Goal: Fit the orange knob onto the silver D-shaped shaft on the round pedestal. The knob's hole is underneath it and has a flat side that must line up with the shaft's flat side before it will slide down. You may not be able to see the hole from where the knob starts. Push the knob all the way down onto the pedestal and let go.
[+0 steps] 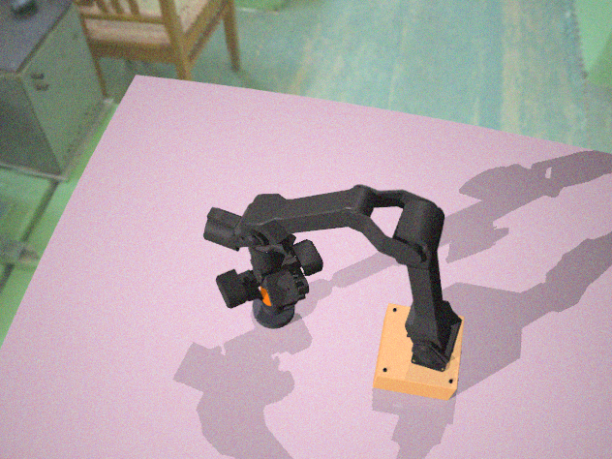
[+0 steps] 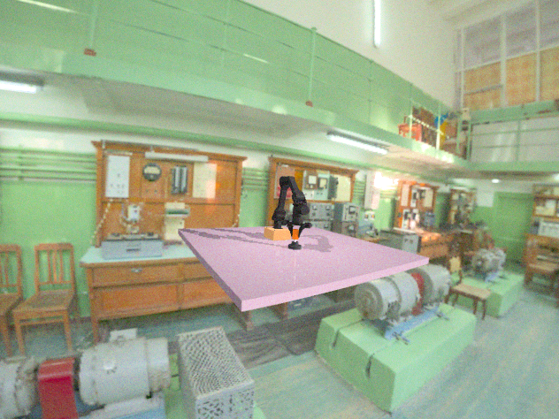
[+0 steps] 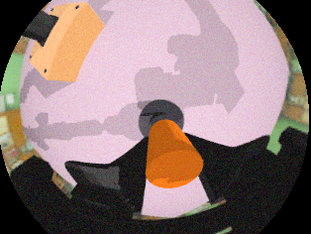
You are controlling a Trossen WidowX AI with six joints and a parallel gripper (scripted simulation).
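Observation:
The orange knob [image 1: 265, 296] [image 2: 295, 233] [image 3: 174, 166] is between the fingers of my gripper [image 1: 267, 295] [image 2: 295, 234] [image 3: 165, 138], which is shut on it. The knob looks roughly upright. The dark round pedestal [image 1: 273, 320] [image 2: 294, 247] [image 3: 161, 109] stands on the table below the knob. In the exterior view a small gap shows between the knob's lower end and the pedestal. In the wrist view the knob's far end overlaps the pedestal's near part. The knob's hole is hidden underneath. I cannot make out the shaft or its flat side clearly.
The arm's orange base block [image 1: 395, 346] [image 2: 276, 233] [image 3: 74, 45] stands on the pink table [image 1: 148, 198] [image 2: 271, 275], to the right of the pedestal in the top view. Shadows of the arm lie across the table around the pedestal.

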